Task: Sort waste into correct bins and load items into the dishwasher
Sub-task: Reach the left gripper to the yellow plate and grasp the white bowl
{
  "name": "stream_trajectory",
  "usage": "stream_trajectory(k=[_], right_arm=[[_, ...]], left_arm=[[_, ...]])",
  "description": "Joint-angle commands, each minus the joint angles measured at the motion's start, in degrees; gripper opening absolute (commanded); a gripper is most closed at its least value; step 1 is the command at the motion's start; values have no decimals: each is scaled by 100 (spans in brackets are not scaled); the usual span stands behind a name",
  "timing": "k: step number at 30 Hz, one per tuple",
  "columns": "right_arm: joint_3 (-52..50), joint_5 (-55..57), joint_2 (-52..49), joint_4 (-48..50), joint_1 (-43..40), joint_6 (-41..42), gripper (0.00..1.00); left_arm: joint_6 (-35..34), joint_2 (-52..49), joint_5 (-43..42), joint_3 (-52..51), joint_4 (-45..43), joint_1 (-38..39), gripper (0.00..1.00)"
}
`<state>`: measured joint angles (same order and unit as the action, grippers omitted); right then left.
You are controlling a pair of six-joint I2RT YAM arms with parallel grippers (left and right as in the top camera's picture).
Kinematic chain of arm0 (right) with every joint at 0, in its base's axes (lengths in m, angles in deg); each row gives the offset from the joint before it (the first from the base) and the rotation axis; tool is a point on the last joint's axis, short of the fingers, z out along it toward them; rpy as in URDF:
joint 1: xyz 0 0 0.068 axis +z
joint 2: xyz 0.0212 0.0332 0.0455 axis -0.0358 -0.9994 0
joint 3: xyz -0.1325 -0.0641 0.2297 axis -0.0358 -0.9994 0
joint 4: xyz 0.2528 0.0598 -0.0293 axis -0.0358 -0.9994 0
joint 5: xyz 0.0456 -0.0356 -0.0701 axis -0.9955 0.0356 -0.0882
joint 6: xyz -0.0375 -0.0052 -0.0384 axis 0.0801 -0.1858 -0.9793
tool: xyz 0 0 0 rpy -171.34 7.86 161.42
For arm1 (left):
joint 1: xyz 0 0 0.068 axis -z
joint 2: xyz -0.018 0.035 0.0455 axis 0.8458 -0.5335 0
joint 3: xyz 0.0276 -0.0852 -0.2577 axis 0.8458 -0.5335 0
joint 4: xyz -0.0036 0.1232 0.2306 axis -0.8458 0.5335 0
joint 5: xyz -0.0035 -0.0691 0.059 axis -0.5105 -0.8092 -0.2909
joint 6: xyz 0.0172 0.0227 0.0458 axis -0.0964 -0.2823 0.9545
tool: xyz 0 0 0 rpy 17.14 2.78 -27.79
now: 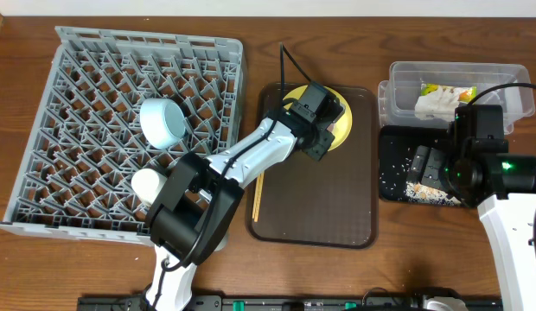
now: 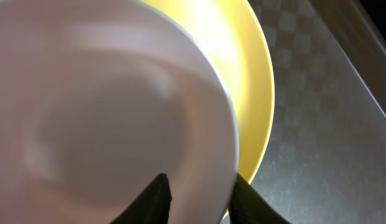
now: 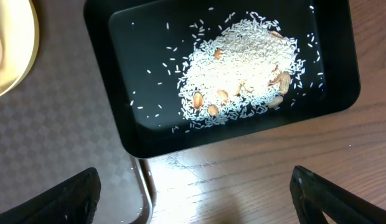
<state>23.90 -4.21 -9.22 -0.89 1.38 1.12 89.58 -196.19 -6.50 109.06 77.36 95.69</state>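
overhead: left hand (image 1: pixel 322 131) is hanging over the brown serving tray (image 1: pixel 337 207), directly above the yellow-green plate (image 1: pixel 343 119); the white bowl is hidden under the hand in this view. dish rack (image 1: pixel 43 164) is holding the light blue bowl (image 1: pixel 162 121) and the small white cup (image 1: pixel 149 183). right hand (image 1: pixel 430 164) is hovering over the black tray (image 1: pixel 391 147). left wrist: white bowl (image 2: pixel 106 124) is sitting mouth-up on the plate, and the fingers (image 2: pixel 157 196) are straddling its near rim, one inside, one outside, standing apart and not yet pinching. judgement: the step in hand is gripping this bowl for the rack. doing it well is looking like closing squarely across the wall, seated below the lip, then lifting straight up so the plate is not dragging along. the bowl is round, so it is showing no long axis; its opening is facing up toward the camera. right wrist: the right hand's fingers (image 3: pixel 62 199) are spread wide, holding nothing, above the black tray, where the rice crumbs (image 3: pixel 236 68) are lying heaped.
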Motion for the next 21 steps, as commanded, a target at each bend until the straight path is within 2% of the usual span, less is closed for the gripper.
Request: stream_trajectory(k=[1,11,21], right_arm=[[92,72,15,-22,-87,-24,95],[92,72,15,-42,-87,-26,95],[92,74,15,-46,-87,-26,94]], left_arm=[[37,-7,92,81,-66,-17,22],[37,129,92,87,-275,-17,7],[33,745,92,131,-271,-31,6]])
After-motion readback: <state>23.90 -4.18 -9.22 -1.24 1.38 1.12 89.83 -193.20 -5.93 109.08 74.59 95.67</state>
